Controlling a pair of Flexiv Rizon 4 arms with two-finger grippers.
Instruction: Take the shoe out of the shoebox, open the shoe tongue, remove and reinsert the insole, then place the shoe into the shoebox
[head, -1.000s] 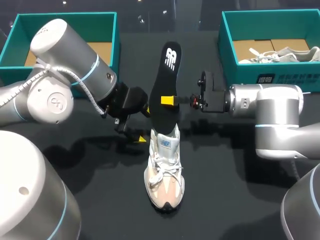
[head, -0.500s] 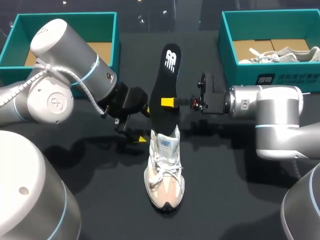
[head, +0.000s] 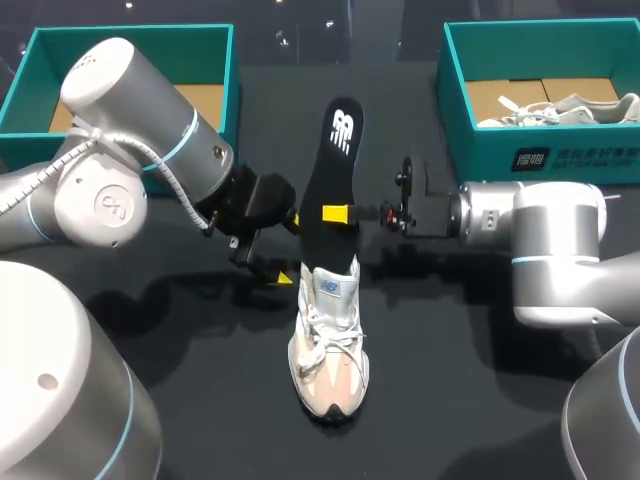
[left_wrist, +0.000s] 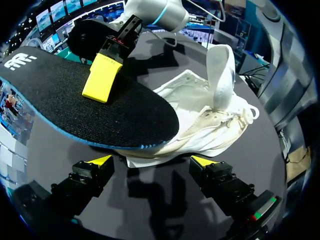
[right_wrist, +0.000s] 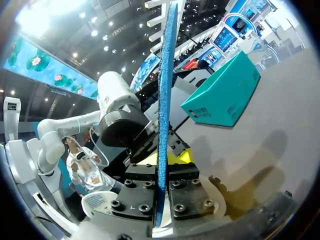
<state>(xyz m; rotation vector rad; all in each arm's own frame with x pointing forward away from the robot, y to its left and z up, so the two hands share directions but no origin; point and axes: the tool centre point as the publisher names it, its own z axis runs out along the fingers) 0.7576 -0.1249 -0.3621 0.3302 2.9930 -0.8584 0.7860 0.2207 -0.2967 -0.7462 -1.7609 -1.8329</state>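
Left shoebox (head: 30, 60): teal, open, well apart from the action.
Left gripper (left_wrist: 151, 161): released, fingers spread just beside the sneaker's heel end. We see no contact.
Insole (head: 335, 160): black, held mid-length, and it's slid a touch closer to the sneaker in the last second, lower end now at the opening!
Sneaker (head: 328, 340): on the table between the boxes, tongue (left_wrist: 222, 70) standing up.
Right gripper (head: 337, 213): clenched on the insole, has travelled with it.
Right shoebox (head: 450, 80): teal, open, waiting.
Our read: reinsertion is under way; boxing comes later.
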